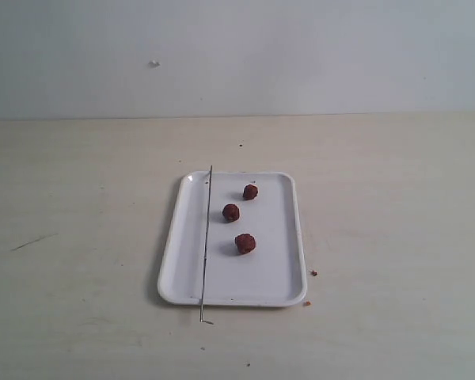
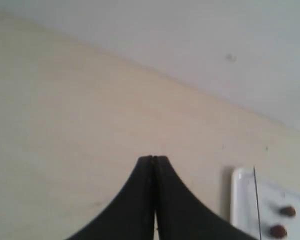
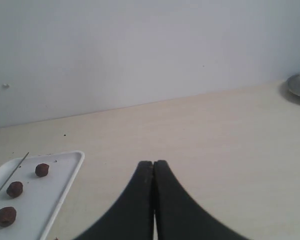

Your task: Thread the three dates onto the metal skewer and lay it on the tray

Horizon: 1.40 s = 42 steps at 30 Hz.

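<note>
As the left gripper (image 2: 154, 159) and right gripper (image 3: 153, 162) are closed and empty, nothing is judged begun. The dates (image 1: 231, 212) and metal skewer (image 1: 206, 237) lie on the tray (image 1: 277, 277), ahead and between them, so the skewer must be grasped first.

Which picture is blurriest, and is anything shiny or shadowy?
Left wrist view: blurriest, the wrinkled dark red-brown dates are smudges. Right wrist view: a bit sharper. Exterior view: clearest, soft light, a small glint on a corner of the glossy white rectangular tray, faint shadows beside the dates.
</note>
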Tool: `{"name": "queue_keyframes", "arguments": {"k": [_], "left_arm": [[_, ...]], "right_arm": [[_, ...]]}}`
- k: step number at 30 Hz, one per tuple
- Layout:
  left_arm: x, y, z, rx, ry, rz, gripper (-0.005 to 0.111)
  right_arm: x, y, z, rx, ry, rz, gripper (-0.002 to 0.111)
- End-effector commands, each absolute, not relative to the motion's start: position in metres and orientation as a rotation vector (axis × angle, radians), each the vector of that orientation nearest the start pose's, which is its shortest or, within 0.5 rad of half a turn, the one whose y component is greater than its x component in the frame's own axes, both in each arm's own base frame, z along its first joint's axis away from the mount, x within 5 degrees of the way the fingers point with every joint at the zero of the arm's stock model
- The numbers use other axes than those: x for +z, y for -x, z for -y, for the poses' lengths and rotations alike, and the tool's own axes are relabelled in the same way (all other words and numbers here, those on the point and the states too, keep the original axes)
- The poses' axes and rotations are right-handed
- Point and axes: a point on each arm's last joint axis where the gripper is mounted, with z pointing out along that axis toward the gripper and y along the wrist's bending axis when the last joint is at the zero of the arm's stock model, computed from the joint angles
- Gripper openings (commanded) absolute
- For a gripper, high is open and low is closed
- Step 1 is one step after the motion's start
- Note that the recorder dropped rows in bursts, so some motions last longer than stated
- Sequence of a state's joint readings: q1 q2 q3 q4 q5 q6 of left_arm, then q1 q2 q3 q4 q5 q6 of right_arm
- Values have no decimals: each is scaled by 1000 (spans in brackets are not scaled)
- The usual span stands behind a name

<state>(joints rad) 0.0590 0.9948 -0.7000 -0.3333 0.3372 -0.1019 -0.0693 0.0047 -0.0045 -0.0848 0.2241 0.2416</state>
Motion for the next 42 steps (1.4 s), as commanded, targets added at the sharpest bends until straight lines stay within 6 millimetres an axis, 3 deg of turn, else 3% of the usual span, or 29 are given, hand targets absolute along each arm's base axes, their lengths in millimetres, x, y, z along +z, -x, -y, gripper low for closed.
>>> {"name": "queue_keyframes", "arguments": {"k": [1, 3, 6, 7, 8, 11, 13, 17, 21, 28, 42], "left_arm": [[297, -259, 20, -455, 311, -2424, 0], [297, -278, 39, -511, 199, -2541, 0], [289, -305, 109, -514, -132, -2660, 0], [284, -308, 124, -496, -165, -2680, 0], [271, -315, 150, -448, -171, -2731, 0], [248, -324, 199, -313, -269, -2821, 0], [221, -328, 237, -184, -373, -2929, 0], [185, -338, 273, -122, -451, -2966, 0], [166, -345, 280, -122, -446, -2992, 3], [143, -349, 283, -114, -408, -3011, 43], [135, -350, 284, -115, -329, -3025, 43]], "right_arm": [[193, -55, 6, 44, -209, -1690, 0], [193, -55, 6, 44, -209, -1690, 0], [193, -55, 6, 44, -209, -1690, 0], [193, -55, 6, 44, -209, -1690, 0], [193, -55, 6, 44, -209, -1690, 0], [193, -55, 6, 44, -209, -1690, 0], [193, -55, 6, 44, -209, -1690, 0], [193, -55, 6, 44, -209, -1690, 0], [193, -55, 6, 44, -209, -1690, 0], [193, -55, 6, 44, -209, -1690, 0], [195, -56, 6, 45, -206, -1674, 0]]}}
